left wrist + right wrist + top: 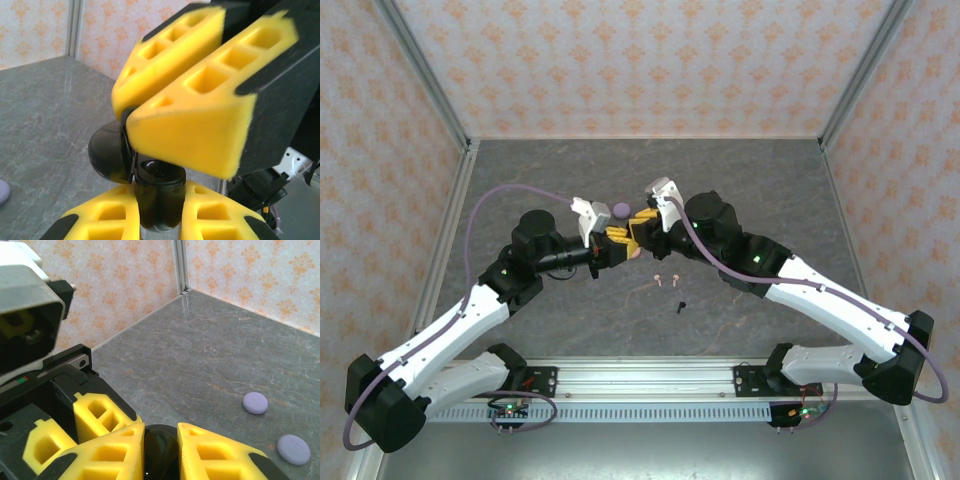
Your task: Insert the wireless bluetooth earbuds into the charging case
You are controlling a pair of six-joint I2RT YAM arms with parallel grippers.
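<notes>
Left gripper [159, 197] and right gripper [160, 437], each clamped nearly closed on the glossy black rounded charging case [156, 176] mid-table, should probably hold steady while tiny pink stemmed earbuds [658, 278] lie loose nearby.

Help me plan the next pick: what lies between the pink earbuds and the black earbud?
Nothing; the top view shows bare table between the pink earbuds and the black earbud.

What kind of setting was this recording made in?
Probably a lab test booth, not a home: patterned wallpaper panels in aluminium framing enclose a grey marbled tabletop, and two robot arms are bolted to a metal rail at its near edge.
</notes>
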